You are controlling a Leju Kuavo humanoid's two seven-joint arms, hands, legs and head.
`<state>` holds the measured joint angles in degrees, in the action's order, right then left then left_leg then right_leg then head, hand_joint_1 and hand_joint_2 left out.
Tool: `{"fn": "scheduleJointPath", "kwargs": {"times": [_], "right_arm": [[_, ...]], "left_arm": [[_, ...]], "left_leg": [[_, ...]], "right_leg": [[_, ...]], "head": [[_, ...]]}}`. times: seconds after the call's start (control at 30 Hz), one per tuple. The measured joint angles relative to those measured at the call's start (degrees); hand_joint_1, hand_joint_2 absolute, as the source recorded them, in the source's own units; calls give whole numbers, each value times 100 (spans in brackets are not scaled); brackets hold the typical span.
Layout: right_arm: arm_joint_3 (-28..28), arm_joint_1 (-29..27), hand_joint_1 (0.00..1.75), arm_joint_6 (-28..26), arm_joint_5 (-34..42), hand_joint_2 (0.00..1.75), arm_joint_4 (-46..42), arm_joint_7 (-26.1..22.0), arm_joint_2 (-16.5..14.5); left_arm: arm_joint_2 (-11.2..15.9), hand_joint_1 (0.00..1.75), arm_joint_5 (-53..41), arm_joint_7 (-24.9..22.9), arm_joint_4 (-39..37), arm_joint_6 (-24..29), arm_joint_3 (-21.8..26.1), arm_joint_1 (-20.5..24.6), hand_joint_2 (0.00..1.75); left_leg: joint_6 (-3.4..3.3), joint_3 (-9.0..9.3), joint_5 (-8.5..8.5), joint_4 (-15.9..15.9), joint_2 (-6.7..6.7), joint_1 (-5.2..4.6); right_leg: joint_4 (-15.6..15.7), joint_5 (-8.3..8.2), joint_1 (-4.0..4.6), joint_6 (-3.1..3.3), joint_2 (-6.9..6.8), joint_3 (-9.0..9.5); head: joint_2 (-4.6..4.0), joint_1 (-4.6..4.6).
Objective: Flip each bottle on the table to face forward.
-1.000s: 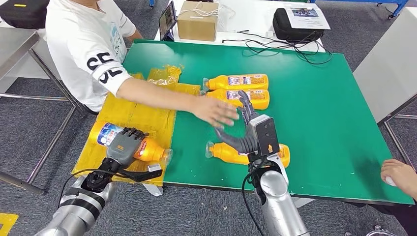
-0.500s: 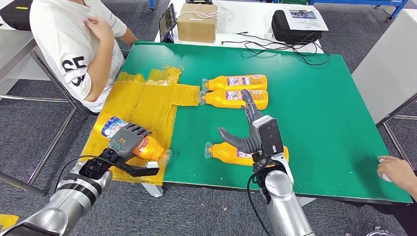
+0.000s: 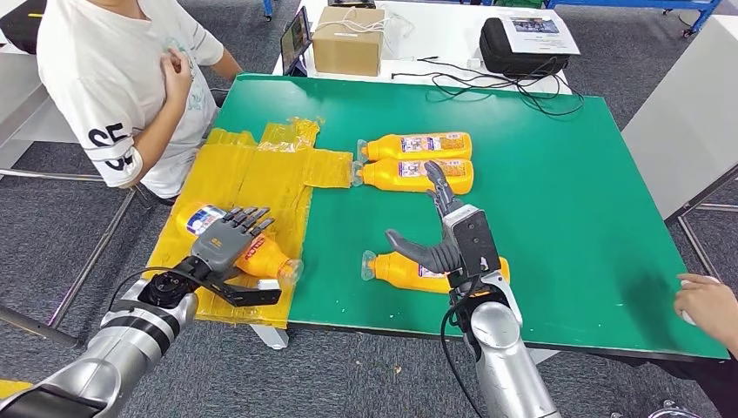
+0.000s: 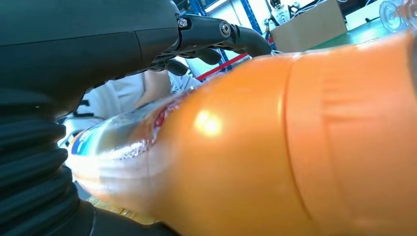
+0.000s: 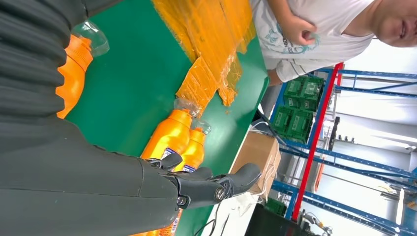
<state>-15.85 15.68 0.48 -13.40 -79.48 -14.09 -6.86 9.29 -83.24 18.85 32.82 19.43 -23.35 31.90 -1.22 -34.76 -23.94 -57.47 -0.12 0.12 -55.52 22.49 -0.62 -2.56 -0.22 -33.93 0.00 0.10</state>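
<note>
Right now the right hand [image 3: 446,237] hovers spread and empty directly over the near-edge bottle [image 3: 409,272], lying parallel to that tabletop [image 3: 566,174] edge; left hand [image 3: 228,244] rests fingers-extended on the left-edge bottle [image 3: 261,259].

On the table [image 3: 566,174], two bottles lie on their sides side by side near the middle, the far bottle [image 3: 416,144] just behind the near one [image 3: 414,174], touching along their length, caps toward the left. A third bottle [image 3: 409,272] lies nearer the front edge, cap also leftward, with the right hand [image 3: 448,239] over its right part. A plastic sheet [image 3: 252,183] covers the table's left end; on its front part lies a fourth bottle [image 3: 239,248], under the left hand [image 3: 228,239]. Beyond the far edge stand a cardboard box [image 3: 348,39] and, to its right, a bag [image 3: 522,39]. A person [image 3: 113,78] sits at the left.
</note>
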Motion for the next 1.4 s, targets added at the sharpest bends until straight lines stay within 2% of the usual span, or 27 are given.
{"fn": "scheduleJointPath", "kwargs": {"times": [0.33, 0.53, 0.67, 0.7, 0.83, 0.97, 1.13, 1.3, 1.4], "right_arm": [[0, 2, 0, 21, -16, 175, 54, 66, 30], [0, -29, 0, -57, -276, 175, 142, 217, 86], [2, -136, 0, -195, -619, 0, 214, 396, 149], [2, -155, 0, -235, -748, 0, 240, 462, 169], [-6, -170, 0, -353, -1276, 175, 397, 794, 262], [-14, -170, 0, -427, -1550, 175, 536, 967, 343], [-37, -168, 0, -488, -1963, 175, 654, 1200, 427], [-40, -170, 0, -691, -2872, 175, 746, 1591, 544], [-39, -170, 0, -726, -3265, 175, 804, 1761, 598]], "left_arm": [[-6, 0, 482, 227, 2, 2, 25, -36, 175], [41, 0, 1792, 858, 602, -116, 483, -578, 175], [59, 0, 2781, 1231, 1432, -405, 1027, -1261, 175], [53, 0, 3038, 1321, 1652, -506, 1185, -1422, 175], [-21, 0, 4098, 1636, 2421, -986, 1843, -1933, 175], [-123, 0, 4532, 1748, 2933, -1257, 2366, -2233, 175], [-277, 0, 4969, 1767, 3304, -1667, 2731, -2404, 175], [-700, 0, 5902, 1489, 3763, -2409, 3013, -2510, 175], [-961, 0, 6264, 1255, 3957, -2629, 3066, -2541, 175]], "left_leg": [[0, -3, 0, 0, 0, 0], [1, -14, -1, 0, 7, 0], [1, -31, -1, 0, 14, 0], [1, -36, -1, 0, 14, 0], [1, -45, -1, 0, 13, 0], [1, -46, -1, 0, 13, 0], [1, -46, -1, 0, 11, 0], [0, -50, -1, -2, 6, -3], [0, -51, -1, -2, 5, -5]], "right_leg": [[0, 0, 0, 0, 0, -1], [0, 2, 0, 1, 1, -14], [0, 3, -1, 2, 2, -35], [0, 3, 0, 2, 2, -40], [0, 3, 0, 2, 1, -49], [0, 3, 0, 3, 1, -49], [0, 3, 0, 3, 0, -49], [1, 2, -3, 2, -1, -48], [2, 2, -3, 1, -1, -48]], "head": [[0, -1], [0, 1], [0, 0], [0, 1], [0, 1], [0, 0], [0, -1], [0, -1], [0, -1]]}}
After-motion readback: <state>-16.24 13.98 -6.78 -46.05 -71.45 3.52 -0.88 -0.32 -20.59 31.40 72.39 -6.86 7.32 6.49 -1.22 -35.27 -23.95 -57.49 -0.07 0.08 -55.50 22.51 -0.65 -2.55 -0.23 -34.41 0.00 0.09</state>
